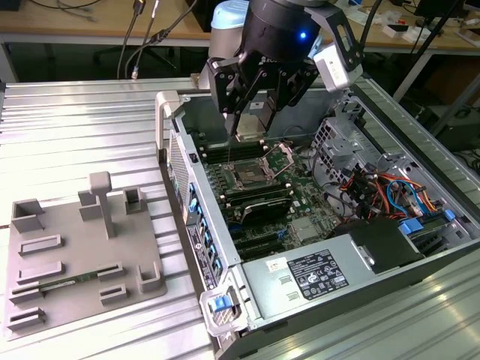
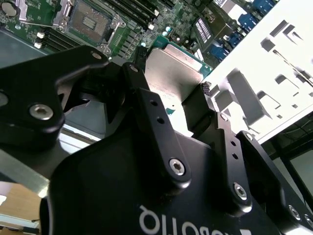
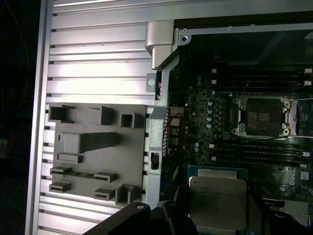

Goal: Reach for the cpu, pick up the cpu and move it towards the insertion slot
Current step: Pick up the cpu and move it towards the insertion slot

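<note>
My gripper hangs over the open computer case, shut on the cpu, a flat square chip with a silvery top. In the second wrist view the cpu sits clamped between the two black fingers. The first wrist view shows the cpu held in the air above the green board. The insertion slot lies below and slightly forward of the chip, with its metal frame swung open and a dark centre. It also appears in both wrist views, socket and socket, apart from the chip.
A grey plastic tray with upright blocks and recesses lies on the ribbed metal table at the exterior view's left; a green memory stick rests in it. The case walls, drive cage and cable bundle surround the board.
</note>
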Available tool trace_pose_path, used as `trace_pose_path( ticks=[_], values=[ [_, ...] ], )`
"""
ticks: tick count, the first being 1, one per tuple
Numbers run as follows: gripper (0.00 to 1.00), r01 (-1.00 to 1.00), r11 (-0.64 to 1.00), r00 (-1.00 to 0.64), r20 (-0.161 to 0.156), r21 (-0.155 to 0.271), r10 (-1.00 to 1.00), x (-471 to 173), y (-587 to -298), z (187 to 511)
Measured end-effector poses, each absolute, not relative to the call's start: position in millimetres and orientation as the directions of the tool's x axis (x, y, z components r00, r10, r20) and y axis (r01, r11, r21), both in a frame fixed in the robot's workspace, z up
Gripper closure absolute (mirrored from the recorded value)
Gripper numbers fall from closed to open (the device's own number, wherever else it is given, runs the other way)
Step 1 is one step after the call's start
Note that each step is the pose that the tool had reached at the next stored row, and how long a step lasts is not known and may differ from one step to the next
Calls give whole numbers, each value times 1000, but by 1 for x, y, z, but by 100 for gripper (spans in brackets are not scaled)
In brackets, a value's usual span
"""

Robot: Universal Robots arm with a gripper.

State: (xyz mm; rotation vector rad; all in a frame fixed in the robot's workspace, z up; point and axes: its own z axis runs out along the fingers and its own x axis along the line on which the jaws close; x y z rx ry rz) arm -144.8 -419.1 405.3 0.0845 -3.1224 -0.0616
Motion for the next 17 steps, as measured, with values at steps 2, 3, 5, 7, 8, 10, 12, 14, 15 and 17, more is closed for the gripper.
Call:
trace_pose_path(
  ticks=[2, 3, 5, 7, 8, 10, 12, 14, 15, 17],
  values=[
    [45, -54, 998, -998, 16, 40, -55, -143, -417, 405],
    [45, -54, 998, -998, 16, 40, -55, -142, -416, 405],
    [45, -54, 998, -998, 16, 40, -55, -142, -414, 405],
    [45, -54, 998, -998, 16, 40, -55, -140, -412, 405],
    [45, -54, 998, -998, 16, 40, -55, -140, -411, 405],
    [45, -54, 998, -998, 16, 40, -55, -139, -410, 405],
    [45, -54, 998, -998, 16, 40, -55, -139, -409, 405],
    [45, -54, 998, -998, 16, 40, -54, -138, -408, 405],
    [45, -54, 998, -998, 16, 40, -55, -138, -407, 405],
    [45, -54, 998, -998, 16, 40, -55, -137, -406, 405]
  ],
)
